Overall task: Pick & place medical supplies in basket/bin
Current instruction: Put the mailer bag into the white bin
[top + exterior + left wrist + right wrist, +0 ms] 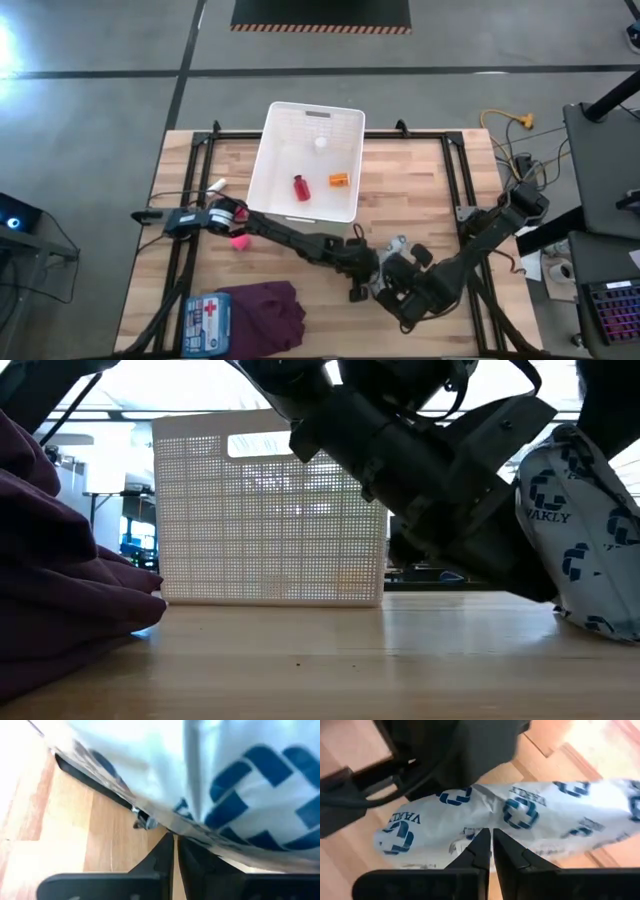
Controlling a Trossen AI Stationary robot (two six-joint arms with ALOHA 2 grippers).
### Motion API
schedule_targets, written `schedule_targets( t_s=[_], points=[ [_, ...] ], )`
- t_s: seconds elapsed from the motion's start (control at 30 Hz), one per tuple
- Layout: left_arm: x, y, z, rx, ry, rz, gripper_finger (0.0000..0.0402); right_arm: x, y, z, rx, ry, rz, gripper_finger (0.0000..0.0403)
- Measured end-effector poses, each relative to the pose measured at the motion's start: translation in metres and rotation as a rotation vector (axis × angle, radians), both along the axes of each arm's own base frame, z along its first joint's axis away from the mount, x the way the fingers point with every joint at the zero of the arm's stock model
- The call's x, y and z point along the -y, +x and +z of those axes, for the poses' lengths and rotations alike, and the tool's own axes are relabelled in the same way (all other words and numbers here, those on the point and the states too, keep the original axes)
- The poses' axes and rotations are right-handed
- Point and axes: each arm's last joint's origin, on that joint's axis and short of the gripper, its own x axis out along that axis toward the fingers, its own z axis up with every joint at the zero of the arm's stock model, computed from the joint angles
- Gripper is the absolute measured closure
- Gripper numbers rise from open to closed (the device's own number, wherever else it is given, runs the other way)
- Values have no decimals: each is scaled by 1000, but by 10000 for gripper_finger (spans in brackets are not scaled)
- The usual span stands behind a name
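The white-blue patterned pouch (398,262) is at the table's near middle, between my two grippers; in the low view the pouch (585,540) stands tilted. My left gripper (362,283) reaches in from the left and my right gripper (396,290) from the right, both shut at the pouch. The white basket (262,170) stands at the far middle and holds the red bottle (301,187), orange box (340,180) and white vial (321,142). A pink cube (239,241) lies on the table's left part, and the blue first-aid pouch (208,320) at the near left. My left gripper (175,837) has its shut fingertips at the pouch's lower edge (190,834), close to the zipper pull (142,822); the pouch fills the view above them and hides how much is between the fingers. My right gripper (490,832) pinches a puckered fold of the pouch's side (487,822), about midway along its length, with only the fingertips on it. The pouch stands tilted with its lower end (600,622) on the table.
A dark purple cloth (268,315) lies bunched at the near left beside the first-aid pouch and fills the low view's left side (60,580). Black frame rails (195,200) run along both table sides. Bare wood lies between the basket and the grippers.
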Motion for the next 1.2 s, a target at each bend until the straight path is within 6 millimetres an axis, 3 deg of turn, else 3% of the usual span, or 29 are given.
schedule_targets(
  t_s=[0.23, 0.37, 0.5, 0.7, 0.8, 1.03, 1.2],
  points=[
    [-1, 0, -1, -7, 6, 6, 396, 4, -10, 23, 68, 82, -51, 324],
    [-1, 0, -1, -8, 12, 8, 396, 9, -26, 37, 45, 70, -54, 275],
    [-1, 1, 3, 4, 22, 0, 396, 22, -44, 43, 10, 141, -201, 234],
    [-2, 5, 10, 37, 18, 6, 396, 19, -72, 9, 25, 328, -400, 212],
    [-2, 5, 10, 30, 19, 6, 396, 28, -90, -13, 48, 340, -571, 216],
    [6, 2, 8, 12, 23, -10, 396, 63, -101, -37, 71, 270, -628, 226],
    [8, 2, 20, 55, 16, -9, 396, 76, -108, -45, 186, 383, -582, 225]
  ],
)
